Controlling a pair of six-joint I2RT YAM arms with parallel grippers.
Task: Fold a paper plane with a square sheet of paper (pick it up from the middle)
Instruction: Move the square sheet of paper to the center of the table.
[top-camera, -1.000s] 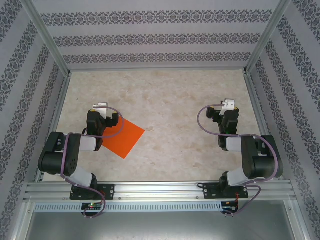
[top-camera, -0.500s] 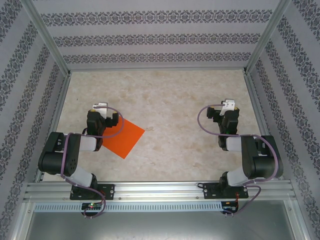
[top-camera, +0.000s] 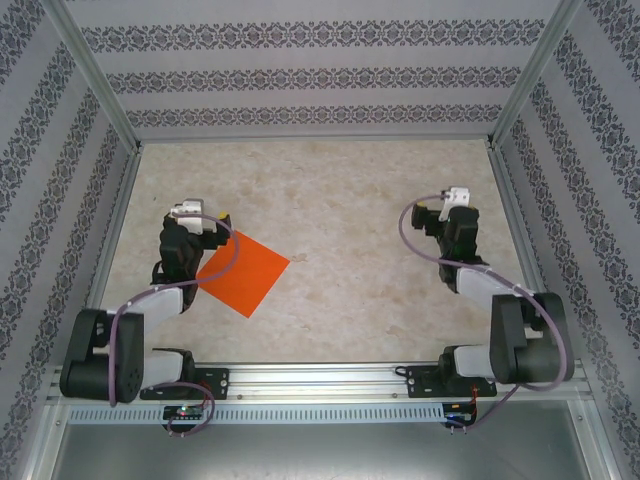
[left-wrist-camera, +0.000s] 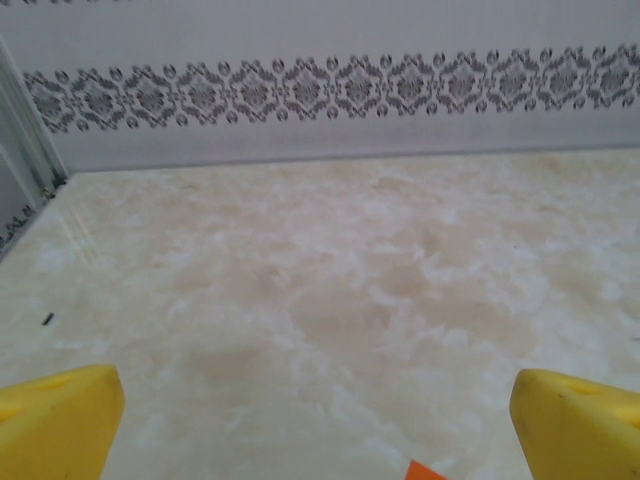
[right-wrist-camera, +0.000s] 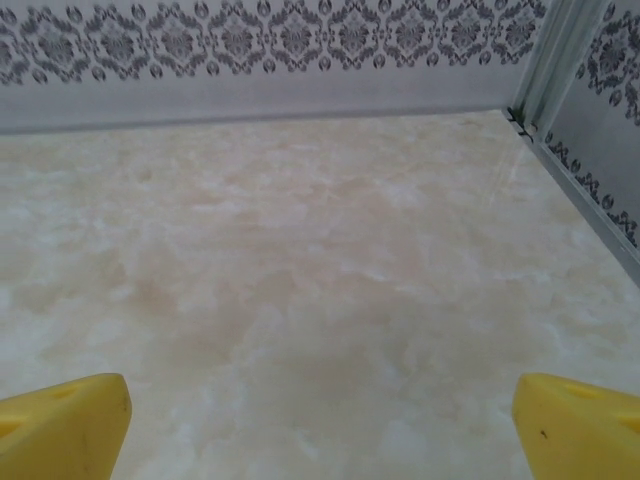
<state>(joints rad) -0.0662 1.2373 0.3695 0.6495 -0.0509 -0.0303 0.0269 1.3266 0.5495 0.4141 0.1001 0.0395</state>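
The left gripper (left-wrist-camera: 320, 425) is standing released, its blunt yellow fingers (left-wrist-camera: 55, 420) spread wide and holding nothing, with one orange corner of the square sheet of paper (left-wrist-camera: 425, 471) peeking in at the near edge of the left wrist view. The right gripper (right-wrist-camera: 320, 425) is likewise hanging released and empty, its yellow fingers (right-wrist-camera: 60, 425) framing the glossy cream marbled table (right-wrist-camera: 320, 250). From the top view the sheet is lying flat, thin and unfolded, turned like a diamond on the left half of the table, its left corner tucked under the left arm, well apart from the right arm.
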